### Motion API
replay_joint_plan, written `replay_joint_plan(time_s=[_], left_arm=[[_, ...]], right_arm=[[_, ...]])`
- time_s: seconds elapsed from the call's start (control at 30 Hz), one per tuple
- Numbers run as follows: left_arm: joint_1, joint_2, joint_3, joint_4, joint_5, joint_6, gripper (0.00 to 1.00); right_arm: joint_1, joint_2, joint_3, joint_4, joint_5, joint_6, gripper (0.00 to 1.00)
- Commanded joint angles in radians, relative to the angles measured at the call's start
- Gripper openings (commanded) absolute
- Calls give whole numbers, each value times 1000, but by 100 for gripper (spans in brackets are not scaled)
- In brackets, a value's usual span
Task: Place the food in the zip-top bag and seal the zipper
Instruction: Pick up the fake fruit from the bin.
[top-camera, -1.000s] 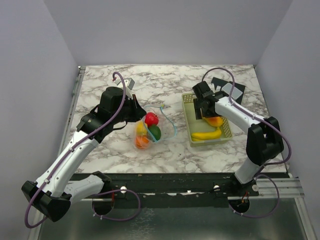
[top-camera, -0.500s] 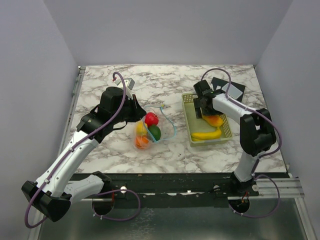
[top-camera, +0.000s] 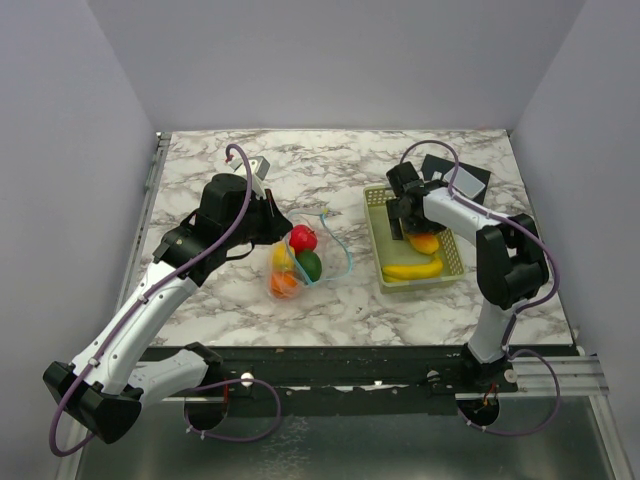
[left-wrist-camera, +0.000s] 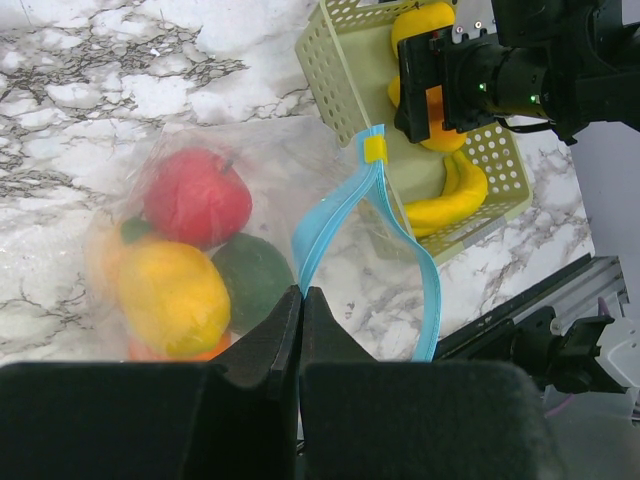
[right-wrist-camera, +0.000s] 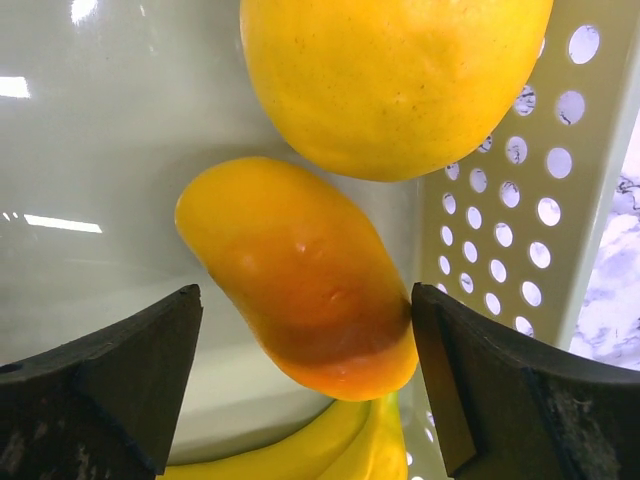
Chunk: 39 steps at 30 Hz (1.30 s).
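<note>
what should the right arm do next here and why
Probably close the right gripper on the orange-yellow piece. Its open fingers flank that piece in the basket, with a gap left on one side. The left gripper is shut on the zip-top bag at its blue strip, and the mouth stands open, so the bag looks ready to take another piece.

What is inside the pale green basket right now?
A banana, a round yellow fruit and an orange-yellow piece, which the open right pincer straddles. From above, that arm hides the far part of the basket.
</note>
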<state>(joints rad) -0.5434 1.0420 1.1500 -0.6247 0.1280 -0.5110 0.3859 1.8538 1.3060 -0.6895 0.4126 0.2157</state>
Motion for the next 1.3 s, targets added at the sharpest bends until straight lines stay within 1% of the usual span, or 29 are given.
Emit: replay_joint_plan(time_s=[0.0,0.2,0.4,0.53,0.8,1.0,1.13,1.27], left_arm=[[2,1,27,5,22,15,0],[2,-5,26,2,21,13,0],[2,-10,21,2,18,11,0],[2,-12,21,2,18,9,0],[2,-14,22,2,14,7,0],[2,-12,24,2,13,6,0],[2,-10,24,2,14,6,0],[3,-8,26,1,14,8,0]], right_arm=[[-4,-4,-15,8,-35,5,87],[-4,5,-3,-1,-45,11,71],[-5,-27,12,-15,-57,18,45],[-3,-78,30,-39,-70,30,34],[8,-220,75,-85,-143,41,32],[33,-308,133,-127,-266,53,31],[78,-370,158,-127,-399,36,31],[172,-419,180,-122,-448,27,31]])
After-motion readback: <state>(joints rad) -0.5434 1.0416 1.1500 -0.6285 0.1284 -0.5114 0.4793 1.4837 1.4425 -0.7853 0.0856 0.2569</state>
